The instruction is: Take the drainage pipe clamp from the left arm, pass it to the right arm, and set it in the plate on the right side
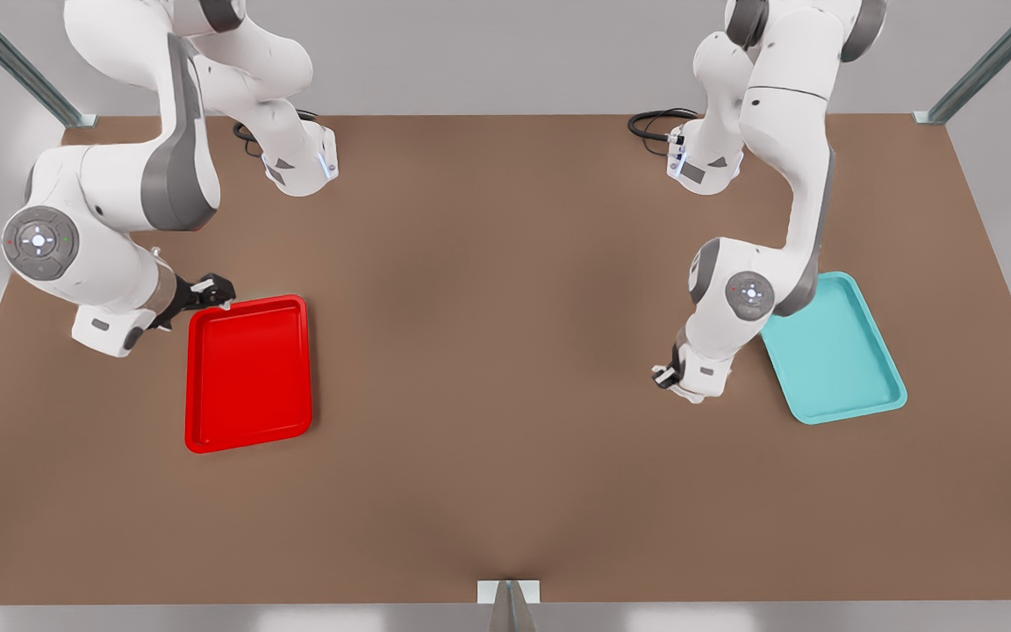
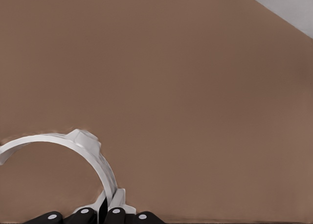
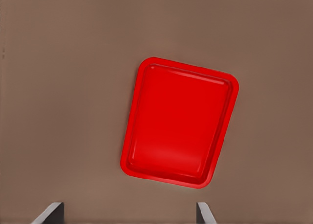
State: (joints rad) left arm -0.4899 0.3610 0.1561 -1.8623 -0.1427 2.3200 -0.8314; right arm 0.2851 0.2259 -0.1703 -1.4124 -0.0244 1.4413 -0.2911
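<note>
Spanning table: brown flat tabletop (image 1: 505,491).
Plate: bright red rectangular plastic tray (image 1: 247,373), front view's left, empty.
Right gripper (image 1: 211,291): at the plate's far corner, fingers apart.
Left gripper (image 1: 665,376): front view's right, clamped on the clamp.
Clamp: thin white curved plastic drainage pipe clamp (image 2: 73,145); hand-over and placing not yet done.

a teal tray (image 1: 839,351) lies on the brown table (image 1: 505,351).
</note>
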